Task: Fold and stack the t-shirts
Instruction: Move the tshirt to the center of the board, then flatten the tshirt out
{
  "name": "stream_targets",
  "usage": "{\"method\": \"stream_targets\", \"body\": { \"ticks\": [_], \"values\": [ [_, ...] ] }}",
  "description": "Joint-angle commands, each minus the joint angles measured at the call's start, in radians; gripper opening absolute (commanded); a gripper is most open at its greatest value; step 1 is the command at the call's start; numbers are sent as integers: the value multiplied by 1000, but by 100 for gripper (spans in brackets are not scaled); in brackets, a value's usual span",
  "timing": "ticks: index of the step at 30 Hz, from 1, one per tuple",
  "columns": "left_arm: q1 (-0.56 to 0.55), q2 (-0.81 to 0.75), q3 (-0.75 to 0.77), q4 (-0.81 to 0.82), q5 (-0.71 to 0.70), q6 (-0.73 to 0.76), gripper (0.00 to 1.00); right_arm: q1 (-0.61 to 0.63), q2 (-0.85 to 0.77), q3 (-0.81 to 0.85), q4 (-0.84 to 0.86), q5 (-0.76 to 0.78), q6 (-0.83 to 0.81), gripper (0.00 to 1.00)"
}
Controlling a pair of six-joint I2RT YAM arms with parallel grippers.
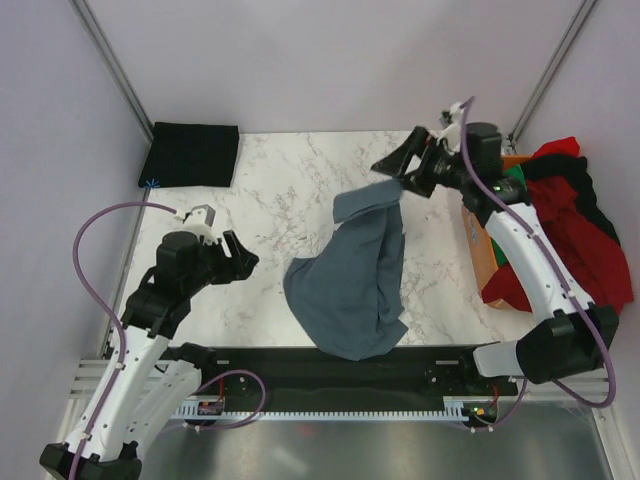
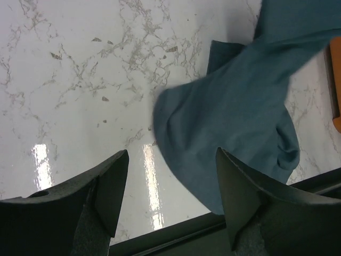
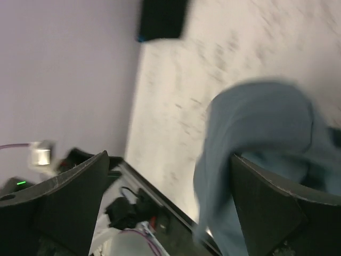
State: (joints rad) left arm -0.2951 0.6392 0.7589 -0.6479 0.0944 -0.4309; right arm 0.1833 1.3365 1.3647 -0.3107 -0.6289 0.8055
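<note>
Tabletop (image 1: 280, 200): shirt (image 1: 350, 290) lies near to far.
Right hand (image 1: 396, 172): wide, seemingly at its far end.
Left hand (image 1: 240, 256): wide, empty.

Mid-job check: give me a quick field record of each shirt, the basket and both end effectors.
blue-grey shirt: crumpled, unfolded, middle of the table
black shirt: folded flat, far left corner
basket: orange, at the table's right edge
heap of shirts: red, green and black, unfolded, spilling over the basket
left end effector: open, empty, left of the blue-grey shirt
right end effector: open, at the blue-grey shirt's far end; contact unclear
folded so far: only the black shirt
</note>
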Motion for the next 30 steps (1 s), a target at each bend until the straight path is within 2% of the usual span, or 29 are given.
{"method": "stream_targets", "body": {
  "ticks": [1, 7, 11, 14, 15, 20, 24, 25, 30],
  "values": [
    [-4, 16, 6, 25, -15, -20, 74, 68, -39, -33, -335, 299, -259, 98],
    [-4, 57, 5, 25, 2, -20, 74, 70, -66, -159, -334, 371, -252, 96],
    [-4, 91, 6, 27, -2, -28, 73, 85, -13, -184, -312, 382, -270, 95],
    [-6, 97, 3, 27, -7, -29, 72, 191, 74, -127, -272, 426, -264, 94],
    [-7, 96, 3, 27, -8, -31, 72, 279, 105, -95, -272, 451, -266, 94],
    [-10, 93, 2, 27, -24, -32, 72, 451, 363, 126, -307, 581, -218, 89],
    [-12, 89, 2, 27, -25, -31, 72, 537, 548, 308, -350, 705, -248, 86],
    [-13, 91, 0, 27, -25, -32, 72, 548, 632, 424, -375, 737, -262, 87],
    [-13, 76, 0, 27, -28, -34, 72, 545, 837, 721, -493, 934, -351, 87]
  ]
}}
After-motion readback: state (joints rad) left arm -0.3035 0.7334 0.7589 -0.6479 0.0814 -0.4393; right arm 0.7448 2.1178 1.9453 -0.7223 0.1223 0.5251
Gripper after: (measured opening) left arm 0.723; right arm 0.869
